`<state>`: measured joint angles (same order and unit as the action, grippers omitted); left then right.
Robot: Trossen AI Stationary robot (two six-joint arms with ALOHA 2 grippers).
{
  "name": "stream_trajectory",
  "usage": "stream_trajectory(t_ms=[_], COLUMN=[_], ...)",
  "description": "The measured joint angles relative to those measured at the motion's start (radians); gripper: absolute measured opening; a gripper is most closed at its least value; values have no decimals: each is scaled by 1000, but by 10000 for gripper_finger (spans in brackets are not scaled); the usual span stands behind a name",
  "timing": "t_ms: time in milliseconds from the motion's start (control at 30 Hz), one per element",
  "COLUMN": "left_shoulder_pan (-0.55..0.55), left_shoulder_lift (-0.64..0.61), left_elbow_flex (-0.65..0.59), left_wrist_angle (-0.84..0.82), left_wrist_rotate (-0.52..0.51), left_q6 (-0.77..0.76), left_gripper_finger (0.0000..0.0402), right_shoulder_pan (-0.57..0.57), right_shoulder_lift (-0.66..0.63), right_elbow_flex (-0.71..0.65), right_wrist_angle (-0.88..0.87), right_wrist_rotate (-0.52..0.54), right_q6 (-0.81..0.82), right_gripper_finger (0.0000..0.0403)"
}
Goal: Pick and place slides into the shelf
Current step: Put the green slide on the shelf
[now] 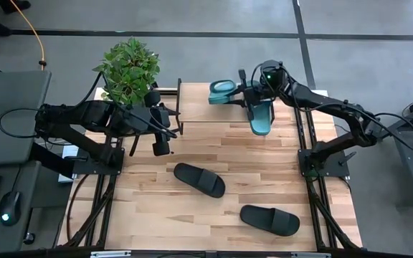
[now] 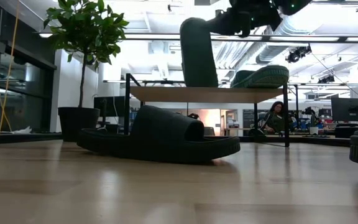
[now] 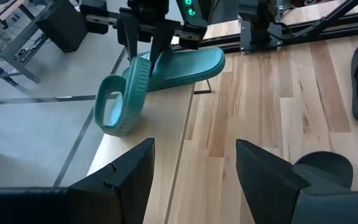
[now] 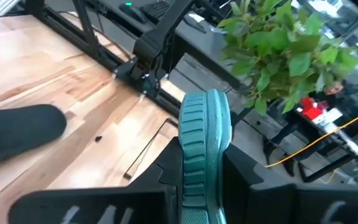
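Two teal slides show from above: your right gripper (image 1: 244,92) pinches one (image 1: 221,91) on edge over the shelf (image 1: 192,107), the other (image 1: 261,118) lying flat beside it. Left wrist view: left gripper (image 3: 194,165) fingers apart, empty.

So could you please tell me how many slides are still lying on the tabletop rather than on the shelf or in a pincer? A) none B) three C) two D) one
C: two black slides lie flat on the tabletop, while one teal slide rests on the shelf and the right pincer holds the other teal slide on edge above it.
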<state>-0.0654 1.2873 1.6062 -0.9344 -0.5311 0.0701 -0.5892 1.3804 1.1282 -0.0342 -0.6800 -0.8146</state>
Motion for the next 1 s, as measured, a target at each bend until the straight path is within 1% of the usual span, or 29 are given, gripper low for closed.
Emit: stream_trajectory(t_ms=[300, 433, 567, 767, 900, 1000], left_shoulder_pan=[0, 0, 0, 0, 0, 0], left_shoulder_lift=[0, 0, 0, 0, 0, 0], left_elbow_flex=[0, 0, 0, 0, 0, 0], left_wrist_angle=[-15, -18, -15, -10, -10, -9], left_wrist_rotate=[20, 26, 26, 26, 26, 26], left_q6=[-16, -17, -17, -17, -17, -17], left_gripper_finger=[209, 209, 209, 209, 209, 209], right_shoulder_pan=[1, 0, 0, 0, 0, 0], right_shoulder_lift=[-18, -52, -96, -139, -136, -116], right_elbow_flex=[0, 0, 0, 0, 0, -12], right_wrist_angle=[-152, -234, -297, -373, -414, -420], right_wrist_rotate=[-2, 51, 81, 85, 80, 49], right_q6=[-26, -44, -51, -49, -36, -37], right_gripper_finger=[42, 42, 42, 42, 42, 42])
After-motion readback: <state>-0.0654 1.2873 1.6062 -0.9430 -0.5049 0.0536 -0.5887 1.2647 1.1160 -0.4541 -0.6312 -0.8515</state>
